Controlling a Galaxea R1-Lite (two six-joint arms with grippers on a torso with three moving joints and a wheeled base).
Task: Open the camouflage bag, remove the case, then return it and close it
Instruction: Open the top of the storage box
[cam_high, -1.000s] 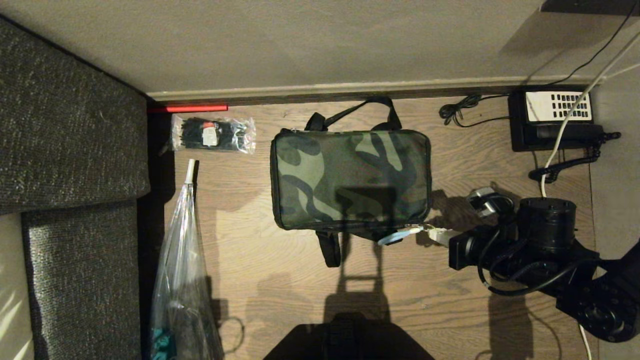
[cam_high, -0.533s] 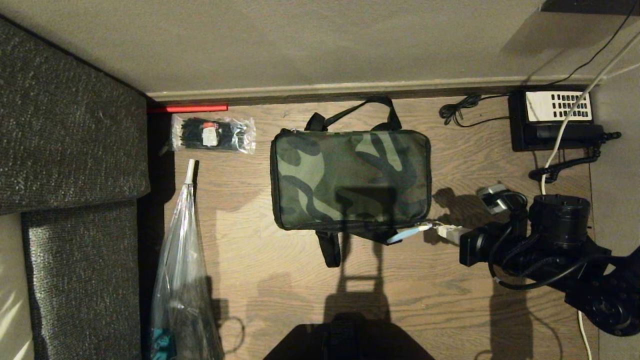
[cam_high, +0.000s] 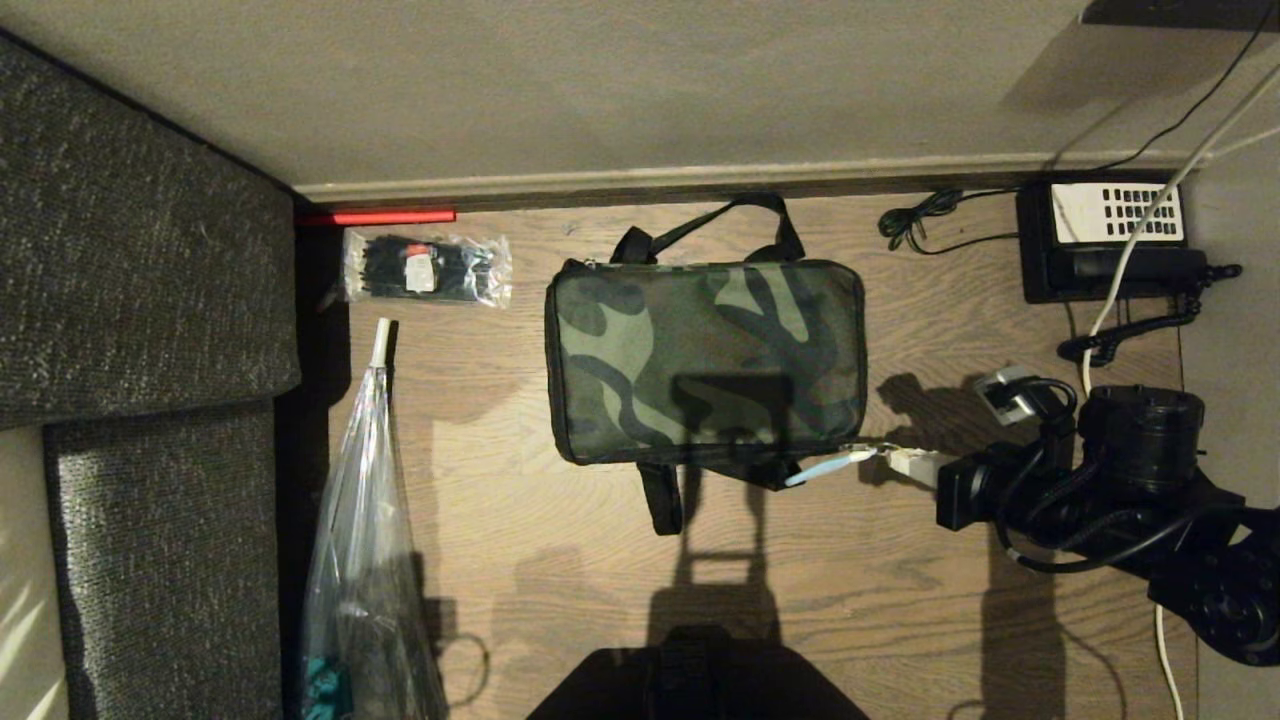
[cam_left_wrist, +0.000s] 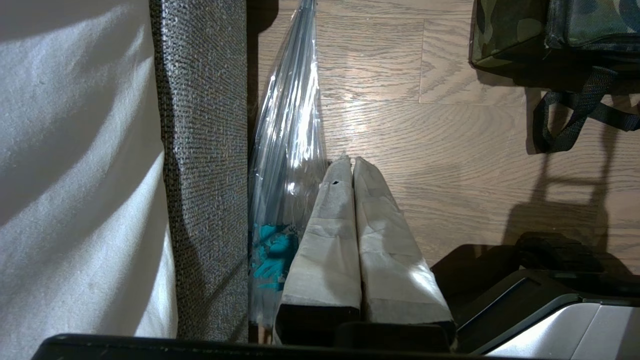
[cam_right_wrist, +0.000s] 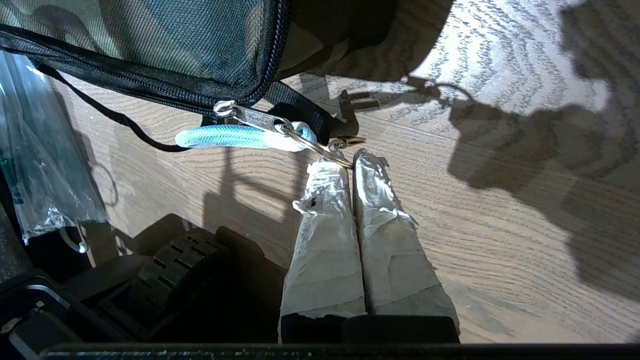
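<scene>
One step is barely begun: my right gripper (cam_right_wrist: 348, 161), fingers clamped on the ring (cam_right_wrist: 320, 146) beside the camouflage bag (cam_high: 705, 360), tugs its zipper; the bag lies closed, case unseen.

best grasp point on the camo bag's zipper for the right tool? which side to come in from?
Take the metal ring at the end of the zipper pull, not the soft blue loop. It sticks out past the camouflage bag at its near right corner, clear of the fabric, so come in from the bag's right, low over the floor. The right tool is shut on that ring.
</scene>
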